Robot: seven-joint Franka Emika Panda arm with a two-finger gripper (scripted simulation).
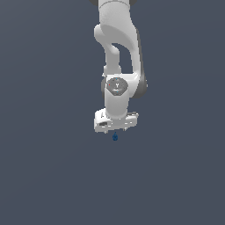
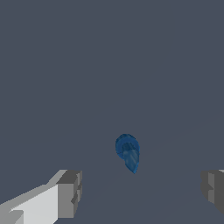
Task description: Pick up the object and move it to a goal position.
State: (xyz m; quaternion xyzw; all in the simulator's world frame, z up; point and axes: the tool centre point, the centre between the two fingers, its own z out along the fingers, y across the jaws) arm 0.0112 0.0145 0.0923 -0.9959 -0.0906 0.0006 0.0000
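My pincer [image 1: 115, 130] hangs straight down from my arm [image 1: 117, 48], released: in the wrist view the two grey fingertips [image 2: 70, 192] stand wide apart with nothing between them but floor and a blue item.

The blue item [image 2: 127, 152] lies on that floor. In the wrist view it sits between the fingers, nearer the middle than either pad, touching neither. It is small, dark blue, rounded at one end and tapering to a point at the other. In the exterior view it shows as a blue speck just under the pincer's lower edge. Whether my fingers are down at its level I cannot tell.

No goal marker shows in either view.

Risks, as I judge them:
- The item is tiny against my fingers. If I close while too high, the pads meet above it and I come up empty
- Its long axis looks skewed to the line between my pads. Closing on the tapered end could squirt it sideways or spin it out
- It is not quite centred. One pad would touch first and shove it along the floor before the other arrives
- Going down too far drives the fingertips into the floor
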